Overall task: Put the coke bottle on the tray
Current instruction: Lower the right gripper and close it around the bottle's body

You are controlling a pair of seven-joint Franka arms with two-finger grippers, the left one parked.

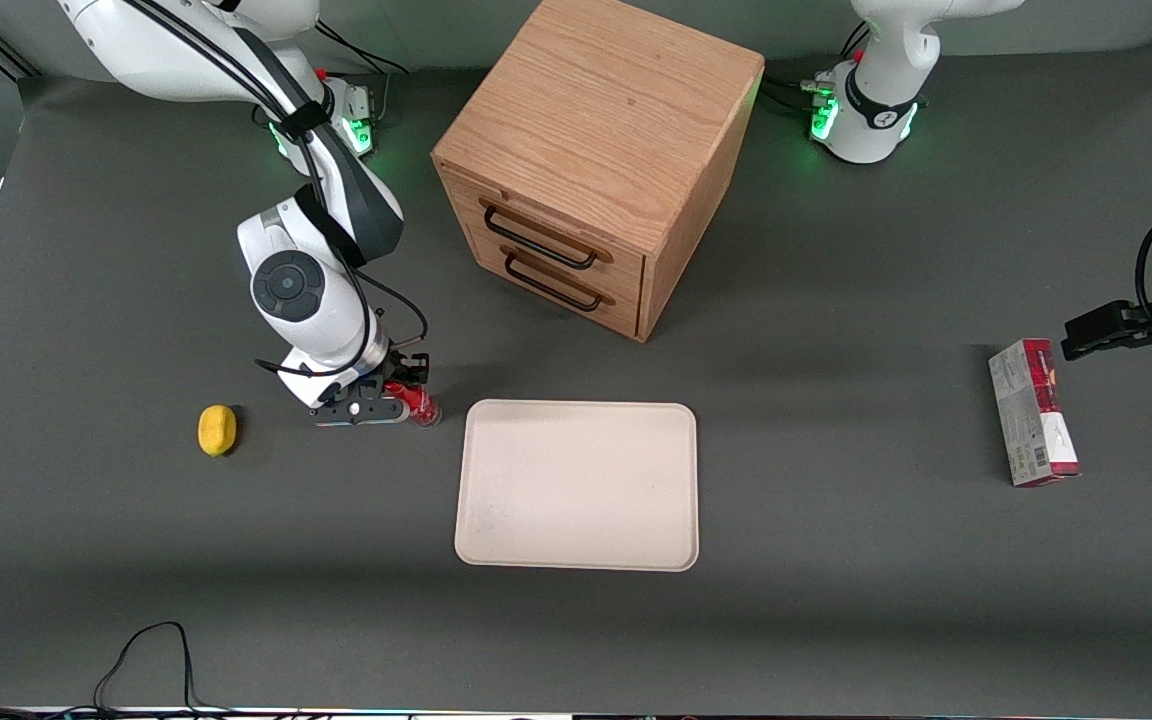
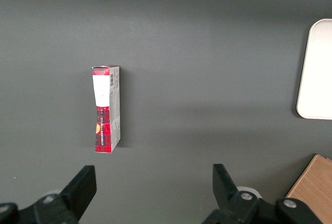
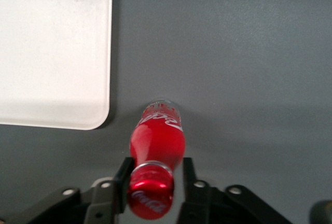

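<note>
Coke bottle (image 1: 420, 404) is between the closing fingers of the gripper (image 1: 388, 398), not yet gripped, close to the table (image 1: 836, 560) and just beside the tray (image 1: 576, 545), near the tray corner farthest from the front camera at the working arm's end; no part of the bottle is over the tray. In the right wrist view the bottle (image 3: 156, 143) points away from the camera, red cap (image 3: 151, 192) closest to the lens and clear base farthest, with the two fingers (image 3: 189, 180) still closing in around the neck just under the cap, one on each side. Gripper (image 3: 155, 182) thus does not yet have the bottle pinched at the neck. Tray (image 3: 101, 53) surface is bare cream-white with a low rim; its rounded corner lies near the bottle base, a strip of grey table between them. Yellow lemon-like object (image 1: 217, 430) lies on the table toward the working arm's end, apart from the gripper. Wooden two-drawer cabinet (image 1: 596, 160) stands farther from the front camera than the tray, both drawers closed. Red-and-grey carton box (image 1: 1032, 412) lies flat toward the parked arm's end, well apart from the tray; same box (image 2: 106, 108) shows in the left wrist view.
</note>
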